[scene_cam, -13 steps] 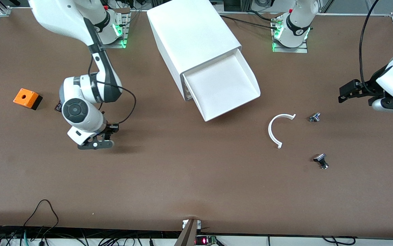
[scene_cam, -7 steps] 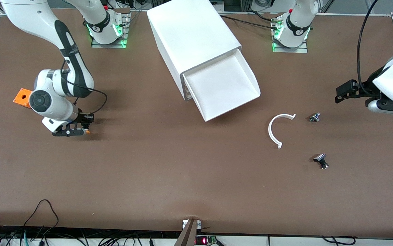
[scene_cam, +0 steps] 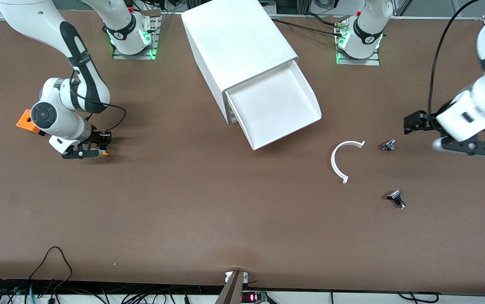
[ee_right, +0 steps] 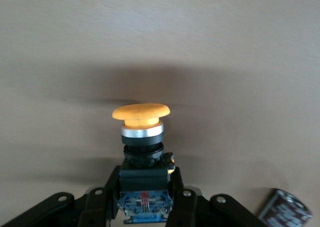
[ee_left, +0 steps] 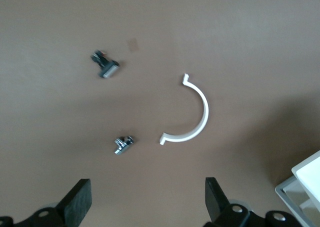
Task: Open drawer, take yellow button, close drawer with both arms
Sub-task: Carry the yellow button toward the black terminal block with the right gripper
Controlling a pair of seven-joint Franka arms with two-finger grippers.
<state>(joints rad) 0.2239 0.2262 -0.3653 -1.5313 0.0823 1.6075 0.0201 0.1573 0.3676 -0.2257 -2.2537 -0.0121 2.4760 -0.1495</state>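
A thin white half-ring (scene_cam: 340,159) lies flat on the brown desk (scene_cam: 225,211), toward the left arm's end. Just beside it sits a small silvery metal part (scene_cam: 388,145); a second small part, dark with a metal tip (scene_cam: 396,199), lies nearer to the front camera, apart from both. Toward the right arm's end an orange cube with a hole in its top (scene_cam: 26,120) sits on the desk. A small dark flat rectangular piece (ee_right: 282,210) lies on the desk too
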